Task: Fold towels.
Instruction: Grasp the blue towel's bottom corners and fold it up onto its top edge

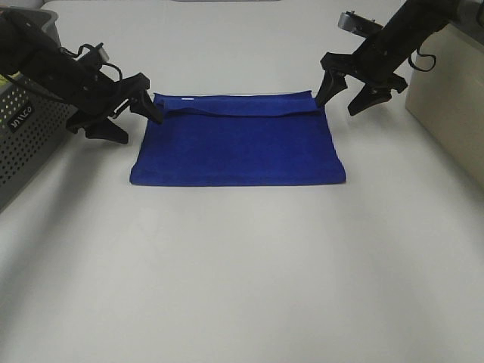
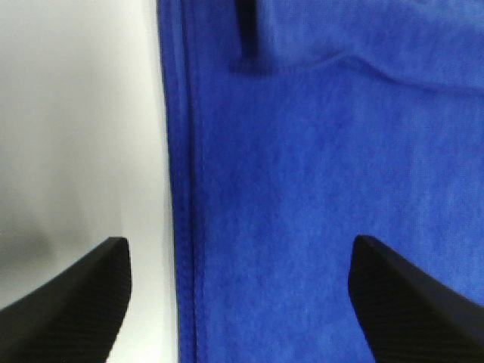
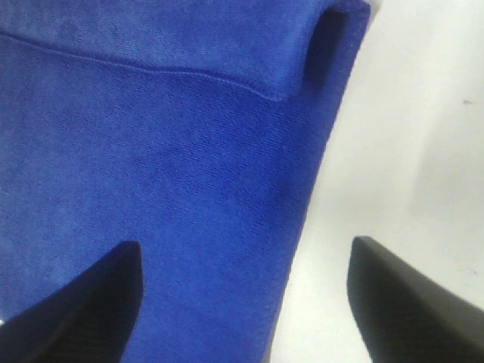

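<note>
A royal-blue towel (image 1: 238,144) lies flat on the white table (image 1: 242,272), with a narrow strip of its far edge folded over toward the front. A small white tag (image 1: 187,97) shows at the far edge. My left gripper (image 1: 134,119) is open at the towel's far left corner, straddling its left edge (image 2: 181,227). My right gripper (image 1: 346,92) is open just above the far right corner, straddling the right edge (image 3: 310,227). Neither holds the towel.
A grey perforated basket (image 1: 23,136) stands at the left edge of the table. A beige box (image 1: 450,98) stands at the right. Bare table surface lies in front of the towel.
</note>
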Motion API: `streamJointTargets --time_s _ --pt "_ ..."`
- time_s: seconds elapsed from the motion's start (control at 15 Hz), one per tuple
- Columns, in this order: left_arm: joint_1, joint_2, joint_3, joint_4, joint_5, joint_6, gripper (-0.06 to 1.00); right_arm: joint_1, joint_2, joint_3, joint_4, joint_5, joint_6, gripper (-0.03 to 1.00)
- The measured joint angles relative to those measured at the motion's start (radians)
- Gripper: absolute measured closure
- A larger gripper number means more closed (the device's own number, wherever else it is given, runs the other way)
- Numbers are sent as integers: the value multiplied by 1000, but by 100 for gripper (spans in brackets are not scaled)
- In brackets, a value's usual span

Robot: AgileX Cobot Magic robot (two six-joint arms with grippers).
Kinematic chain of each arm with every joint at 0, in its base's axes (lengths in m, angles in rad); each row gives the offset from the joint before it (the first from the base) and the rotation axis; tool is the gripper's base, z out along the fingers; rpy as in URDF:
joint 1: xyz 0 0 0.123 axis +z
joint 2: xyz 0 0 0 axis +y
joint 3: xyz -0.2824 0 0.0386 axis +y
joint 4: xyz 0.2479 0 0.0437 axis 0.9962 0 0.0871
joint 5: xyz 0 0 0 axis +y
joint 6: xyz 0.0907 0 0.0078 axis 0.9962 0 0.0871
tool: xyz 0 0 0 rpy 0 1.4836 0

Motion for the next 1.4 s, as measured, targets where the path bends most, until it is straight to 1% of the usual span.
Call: streamJointTargets --time_s 0.13,0.2,0.4,0.53,0.67,0.8,0.93,1.13,1.27,1.4 --pt "-3 0 0 31 57 -66 20 0 -32 60 -3 0 12 23" --pt "-3 -1 0 47 86 -83 20 0 -58 109 -5 0 13 23" --pt "-4 -2 0 80 173 -91 20 0 -126 272 -15 2 4 23" --pt "-16 -2 0 124 201 -93 22 0 -141 356 -15 3 -7 26" --pt "-49 -3 0 193 206 -107 23 0 -143 426 -9 3 -19 28" --pt "-83 -6 6 220 207 -112 24 0 -143 473 2 3 -44 29" --pt "-101 -13 19 249 209 -131 24 0 -143 484 10 3 -46 29" --pt "-102 -19 28 257 199 -170 24 0 -144 484 23 3 -46 29" --pt "-102 -19 28 256 170 -179 24 0 -144 484 29 3 -46 29" --pt "-103 -19 28 256 164 -183 24 1 -143 484 52 3 -52 29"
